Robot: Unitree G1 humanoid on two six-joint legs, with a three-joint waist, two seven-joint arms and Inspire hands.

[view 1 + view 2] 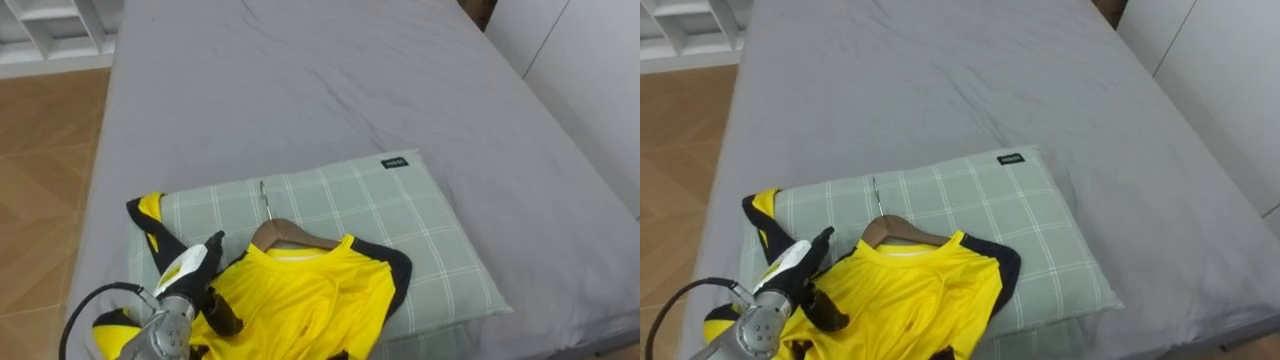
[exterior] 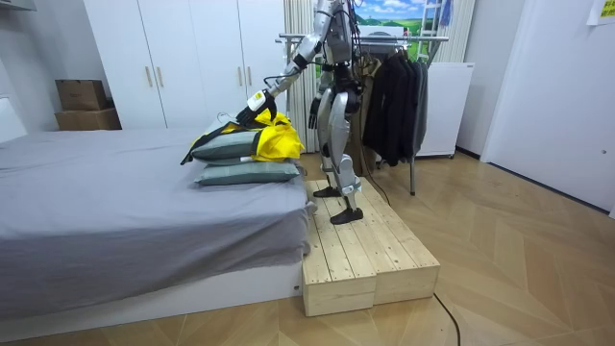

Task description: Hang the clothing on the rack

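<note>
**Item – shirt** [image 1: 300,300], qty 1. Bright yellow long-sleeve jersey, smooth thin fabric, black on the shoulders and sleeves. It lies crumpled, front up, on the top pillow at the near end of the bed. One sleeve is flung out toward the robot's left.

**Hanger** [image 1: 290,232], qty 1. Curved brown wood shoulders and a thin straight metal hook [image 1: 264,198]. It is already inside the shirt's neck and lies flat on the pillow, hook pointing up the bed.

**Left hand** [image 1: 192,278]. White back, dark fingers [image 1: 224,316], coming in from lower left and resting on the shirt's left shoulder area. The fingers lie against the cloth, but they are open and don't pinch it.

**Right hand** [image 2: 314,117]. Hangs low by the hip in the room view; too small to read.

**Pillows**, qty 2, stacked. The top pillow [image 1: 400,230] is pale green w/ a white check, soft and rectangular, w/ a small black label at one corner. The lower pillow [image 2: 245,173] has a similar cover.

**Bed** [image 1: 300,80], qty 1. Plain grey sheet, lightly creased.

**Platform** [image 2: 360,250], qty 1. Pale wood planks, low and boxy, against the bed – the robot stands on it, leaning toward the pillows.

**Rack** [image 2: 437,38], qty 1. Metal rail behind the robot, w/ dark garments [image 2: 394,106] hanging from it.

**Wardrobe** [image 2: 183,58], white, flat doors. **Cardboard boxes** [image 2: 82,94], qty 2, stacked beside it.
</note>
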